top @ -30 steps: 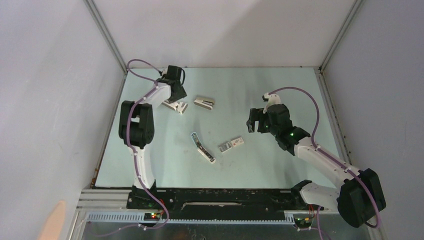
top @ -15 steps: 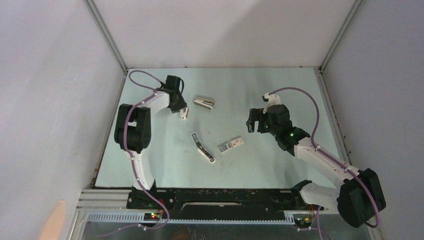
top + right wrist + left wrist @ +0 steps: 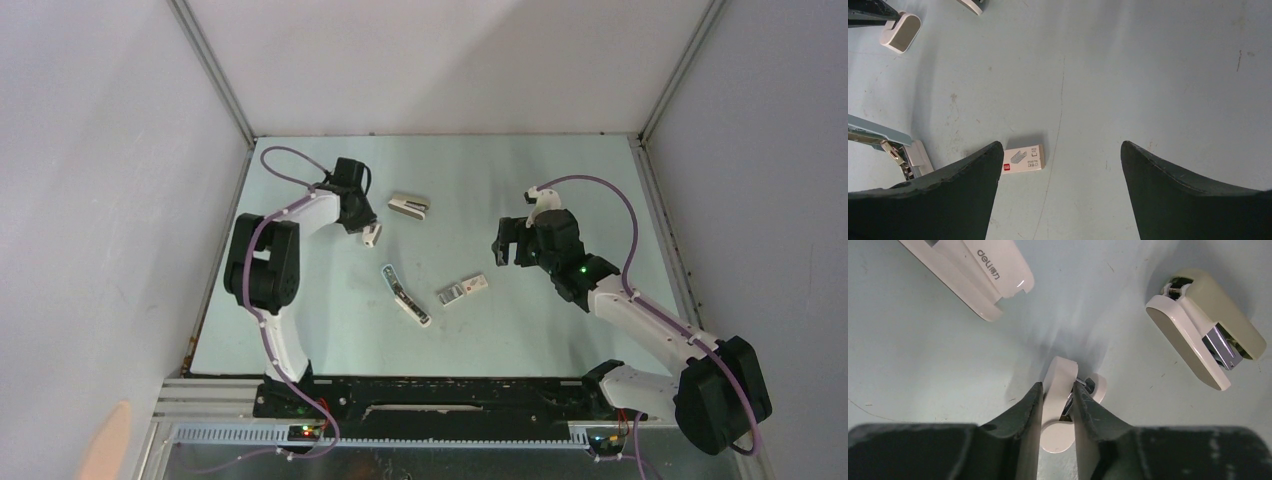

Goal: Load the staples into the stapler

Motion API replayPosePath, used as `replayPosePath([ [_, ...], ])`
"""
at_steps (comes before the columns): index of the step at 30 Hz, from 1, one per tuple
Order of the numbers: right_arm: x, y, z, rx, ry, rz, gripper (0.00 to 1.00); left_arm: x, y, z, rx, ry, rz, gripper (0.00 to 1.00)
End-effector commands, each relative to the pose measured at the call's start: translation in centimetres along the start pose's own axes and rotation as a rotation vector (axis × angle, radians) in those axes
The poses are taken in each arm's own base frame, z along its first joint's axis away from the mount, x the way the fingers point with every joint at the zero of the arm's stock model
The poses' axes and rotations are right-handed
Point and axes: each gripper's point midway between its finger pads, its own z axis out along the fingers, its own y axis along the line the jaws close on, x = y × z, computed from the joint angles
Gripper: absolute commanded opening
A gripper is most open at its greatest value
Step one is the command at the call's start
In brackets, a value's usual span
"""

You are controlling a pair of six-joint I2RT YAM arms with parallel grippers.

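The slim pale stapler (image 3: 404,295) lies opened on the table's middle; its end shows at the left edge of the right wrist view (image 3: 878,136). The staples box (image 3: 472,286) lies just right of it, and in the right wrist view (image 3: 1023,160) it sits beside my left finger. My right gripper (image 3: 503,246) hovers open and empty behind and to the right of the box (image 3: 1060,147). My left gripper (image 3: 358,212) is shut (image 3: 1058,386) on the small white stub (image 3: 1059,405), which shows at the far left (image 3: 372,235).
A beige wedge stapler (image 3: 410,205) lies right of the left gripper and shows in the left wrist view (image 3: 1205,347). A white wedge stapler (image 3: 973,270) lies near the stub, hidden under the arm from above. Grey walls enclose the table (image 3: 560,180).
My left gripper has swung right and nearer, carrying the white stub away from the white wedge stapler. The right arm, the box and the slim stapler have not moved.
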Motion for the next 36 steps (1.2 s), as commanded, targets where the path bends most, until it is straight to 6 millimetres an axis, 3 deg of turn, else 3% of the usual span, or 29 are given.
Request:
replayPosePath([
  [1,-1.0,0.7,0.2,-0.023,-0.04,0.015,0.89,-0.5,-0.7,-1.5,0.035,-0.023,0.002,0.22],
  [4,-0.9,0.8,0.4,-0.03,-0.033,0.016,0.89,-0.8,-0.8,-2.2,0.047,-0.046,0.007,0.06],
  [8,-0.7,1.2,0.7,-0.053,-0.023,0.021,0.89,-1.4,-1.2,-3.1,0.066,-0.087,0.027,0.0],
  [13,-0.7,2.1,1.1,-0.104,-0.013,0.023,0.89,-1.8,-2.6,-4.5,0.115,-0.151,0.077,0.0],
  [20,-1.8,5.6,1.0,-0.265,0.038,0.027,0.89,-3.9,-5.7,-8.5,0.208,-0.377,0.191,0.0],
  [24,-2.9,7.7,1.5,-0.343,0.061,0.039,0.89,-4.4,-6.9,-9.7,0.228,-0.452,0.242,0.0],
  [26,-3.2,8.2,1.9,-0.351,0.077,0.041,0.89,-4.3,-6.5,-9.2,0.184,-0.418,0.225,0.05],
  [32,-2.8,8.1,2.7,-0.327,0.13,0.027,0.89,-2.3,-4.1,-6.8,0.051,-0.281,0.147,0.42],
  [36,-2.4,7.3,2.6,-0.285,0.154,0.008,0.89,-0.5,-3.3,-5.5,0.042,-0.217,0.098,0.48],
])
